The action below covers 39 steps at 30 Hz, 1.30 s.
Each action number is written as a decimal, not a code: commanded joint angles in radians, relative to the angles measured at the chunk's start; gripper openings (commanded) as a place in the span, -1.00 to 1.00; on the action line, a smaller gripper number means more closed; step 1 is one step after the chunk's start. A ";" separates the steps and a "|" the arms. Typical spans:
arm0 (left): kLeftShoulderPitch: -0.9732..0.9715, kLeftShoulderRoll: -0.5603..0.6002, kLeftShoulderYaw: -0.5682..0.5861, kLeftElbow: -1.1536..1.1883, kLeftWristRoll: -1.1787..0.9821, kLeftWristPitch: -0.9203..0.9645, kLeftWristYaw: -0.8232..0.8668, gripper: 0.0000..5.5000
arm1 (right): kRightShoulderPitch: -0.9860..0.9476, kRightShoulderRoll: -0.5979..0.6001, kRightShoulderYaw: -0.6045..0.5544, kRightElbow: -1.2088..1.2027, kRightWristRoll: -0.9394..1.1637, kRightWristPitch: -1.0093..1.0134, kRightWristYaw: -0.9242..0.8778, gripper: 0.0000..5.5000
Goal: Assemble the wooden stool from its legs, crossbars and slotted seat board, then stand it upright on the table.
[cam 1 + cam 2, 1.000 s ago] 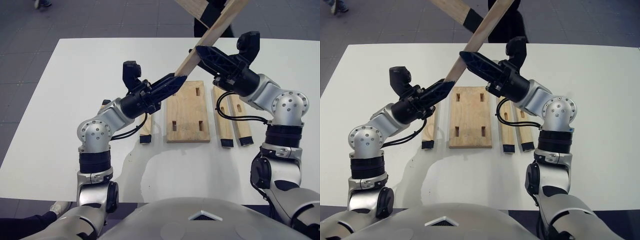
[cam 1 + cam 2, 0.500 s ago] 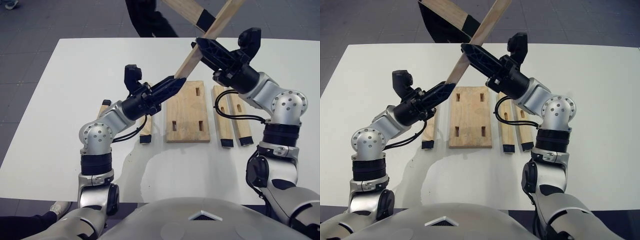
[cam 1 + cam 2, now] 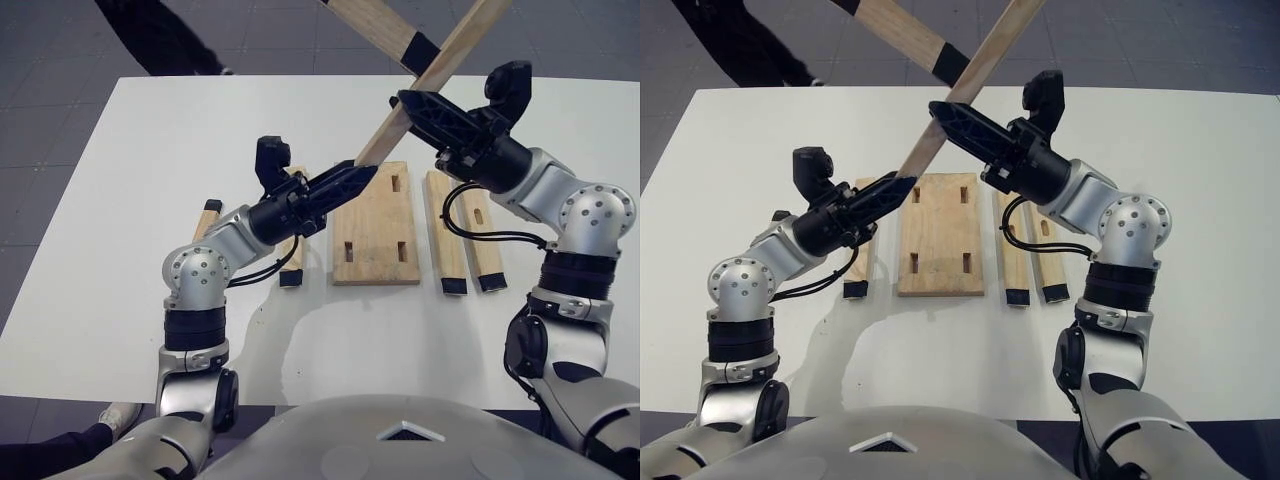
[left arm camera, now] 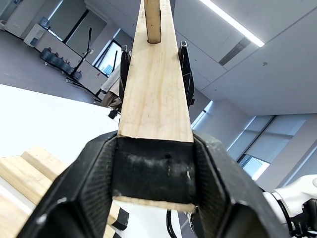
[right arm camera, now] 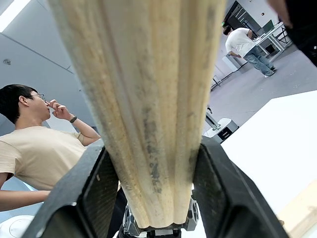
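Note:
A long pale wooden leg (image 3: 455, 45) slants up over the table. My left gripper (image 3: 362, 172) is shut on its black-tipped lower end (image 4: 153, 173). My right gripper (image 3: 403, 100) is shut across the same leg a little higher, its fingers (image 4: 185, 64) on both sides of the wood. A second piece with a black band (image 3: 385, 22) crosses the leg near its upper part and passes through its slot (image 4: 152, 22). The slotted seat board (image 3: 375, 225) lies flat on the table below both grippers.
Two more legs (image 3: 445, 235) (image 3: 482, 240) lie side by side right of the seat board. Another leg (image 3: 292, 265) lies left of it under my left arm, and a further piece (image 3: 207, 215) beyond that. The white table (image 3: 120, 180) has free room at left and front.
Both arms have carried the crossed pieces slightly to the right, and the left gripper's tip now sits over the seat board's left edge. Both grips are unchanged.

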 commanded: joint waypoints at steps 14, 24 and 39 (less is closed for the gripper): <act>0.062 0.128 0.063 -0.050 0.029 -0.013 -0.035 0.36 | 0.000 -0.060 0.005 0.025 -0.030 -0.019 0.034 -0.26; 0.053 0.201 -0.059 -0.011 0.363 -0.172 0.104 0.36 | -0.107 -0.193 0.176 0.251 -0.448 -0.400 0.249 -0.26; 0.045 0.401 -0.411 -0.192 0.941 -0.335 0.081 0.36 | -0.155 -0.178 0.250 0.430 -0.690 -0.727 0.493 -0.26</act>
